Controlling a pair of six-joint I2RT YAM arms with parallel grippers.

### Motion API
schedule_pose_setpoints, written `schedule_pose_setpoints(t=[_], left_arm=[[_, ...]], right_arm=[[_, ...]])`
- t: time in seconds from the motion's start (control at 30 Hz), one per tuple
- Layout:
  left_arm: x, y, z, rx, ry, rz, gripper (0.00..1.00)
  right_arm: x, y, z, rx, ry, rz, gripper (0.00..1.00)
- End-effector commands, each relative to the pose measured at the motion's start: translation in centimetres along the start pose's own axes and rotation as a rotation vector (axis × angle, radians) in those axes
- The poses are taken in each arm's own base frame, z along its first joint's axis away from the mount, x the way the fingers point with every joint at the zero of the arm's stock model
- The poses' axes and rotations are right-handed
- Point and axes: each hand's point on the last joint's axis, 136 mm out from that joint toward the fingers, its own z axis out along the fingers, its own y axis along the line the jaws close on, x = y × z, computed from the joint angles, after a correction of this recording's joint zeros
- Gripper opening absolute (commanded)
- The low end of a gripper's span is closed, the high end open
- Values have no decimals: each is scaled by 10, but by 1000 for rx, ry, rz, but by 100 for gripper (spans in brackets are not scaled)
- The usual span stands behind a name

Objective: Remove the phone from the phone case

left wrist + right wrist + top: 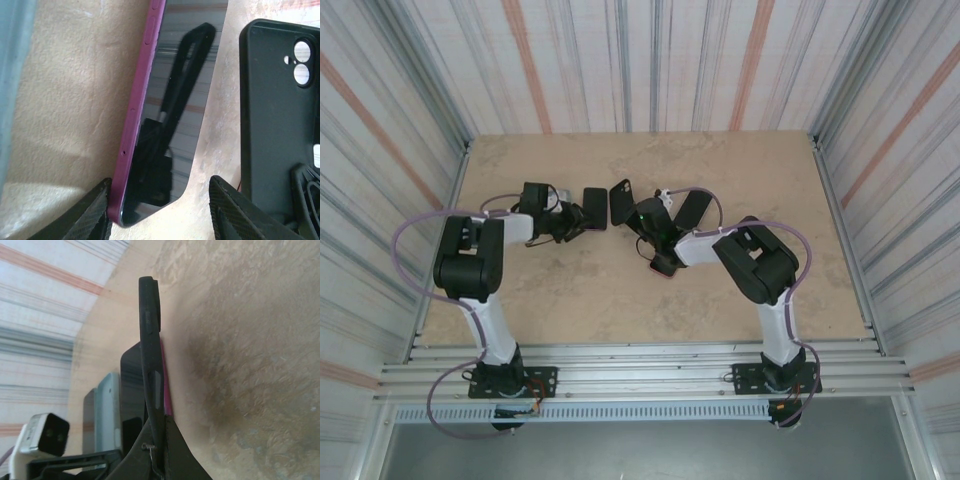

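Two left fingers parted, phone between them, right gripper clamping phone case.

Overhead looks down; close wrist views share case

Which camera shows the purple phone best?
Left wrist: the phone is close, its purple edge and screen clear. The top view shows a tiny dark slab; the right wrist, a purple sliver behind the case.
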Motion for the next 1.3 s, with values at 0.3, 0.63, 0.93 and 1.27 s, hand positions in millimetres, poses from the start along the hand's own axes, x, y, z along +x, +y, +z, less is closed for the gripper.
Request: schedule_pose_setpoints(t=[0.3,0.63,0.93,1.27], left_arm=[[-10,-7,-24,-52,-47,65,56],[-18,-38,-45,0,-79,104,58],[-19,-56,-56,33,-82,129,59],[-18,-76,-75,62,-99,185,60]], right_arm=[[7,-19,27,90,-2,-33,9],[20,-32,27,121,49,-103,17],[17,-30,22,134,59,-195,26],[10,-29,15,169,78,-304,43]])
